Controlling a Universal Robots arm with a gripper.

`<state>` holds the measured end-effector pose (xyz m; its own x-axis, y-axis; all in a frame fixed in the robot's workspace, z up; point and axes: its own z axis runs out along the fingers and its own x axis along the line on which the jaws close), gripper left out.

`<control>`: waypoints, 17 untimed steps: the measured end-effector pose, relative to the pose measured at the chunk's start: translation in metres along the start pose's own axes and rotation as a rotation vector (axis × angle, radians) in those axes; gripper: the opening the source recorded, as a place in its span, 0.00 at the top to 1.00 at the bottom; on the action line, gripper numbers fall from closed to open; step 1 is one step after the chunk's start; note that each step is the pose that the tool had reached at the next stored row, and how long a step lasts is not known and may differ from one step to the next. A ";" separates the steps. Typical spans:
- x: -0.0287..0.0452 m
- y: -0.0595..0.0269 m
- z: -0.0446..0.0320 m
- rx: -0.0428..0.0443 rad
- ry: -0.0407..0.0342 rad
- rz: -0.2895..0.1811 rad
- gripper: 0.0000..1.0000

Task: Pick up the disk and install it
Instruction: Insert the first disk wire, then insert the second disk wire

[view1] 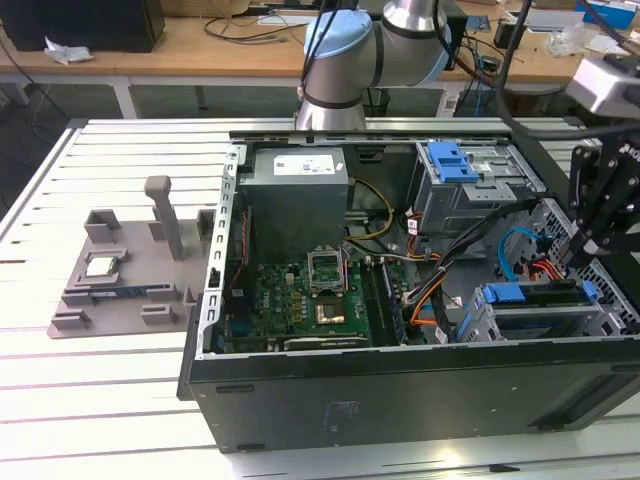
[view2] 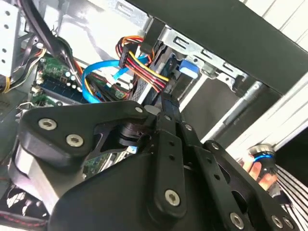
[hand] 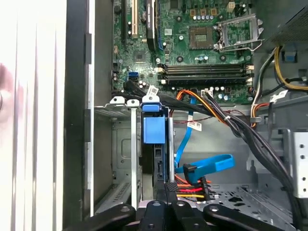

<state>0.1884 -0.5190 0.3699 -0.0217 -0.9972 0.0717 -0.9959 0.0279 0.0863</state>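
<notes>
The disk (view1: 530, 297), silver with a blue plastic bracket, lies slotted in the drive bay (view1: 487, 322) at the case's front corner, on the exterior view's right. In the first wrist view the disk (hand: 154, 129) shows edge-on between the bay's metal rails. Its blue bracket (view2: 188, 68) also appears in the second wrist view. My black gripper (view1: 578, 262) hangs over the disk's outer end. Its fingers stand together, shut, with the gripper (hand: 171, 186) right at that end of the disk. I cannot tell whether it touches. In the second wrist view the gripper (view2: 166, 103) points toward the bay.
Blue data cables (hand: 207, 166) and red-yellow-black power cables (hand: 190, 185) lie beside the bay, close to the fingers. The motherboard (view1: 300, 300) fills the case's middle. A grey cage with a blue latch (view1: 452, 162) stands behind. A grey fixture holding a chip (view1: 103, 266) sits left of the case.
</notes>
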 end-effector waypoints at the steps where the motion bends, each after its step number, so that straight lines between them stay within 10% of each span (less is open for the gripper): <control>1: 0.0002 0.0002 -0.0029 0.0000 -0.0026 0.000 0.89; 4: 0.0007 0.0008 -0.0096 -0.0004 -0.0184 -0.002 0.89; 9: 0.0046 0.0009 -0.0110 -0.0025 -0.1152 -0.010 0.89; 10: 0.0056 0.0008 -0.0109 -0.0028 -0.1235 -0.011 0.89; 17: 0.0059 0.0009 -0.0109 -0.0027 -0.1255 -0.011 0.89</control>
<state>0.1884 -0.5241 0.3812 -0.0218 -0.9983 -0.0543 -0.9959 0.0169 0.0892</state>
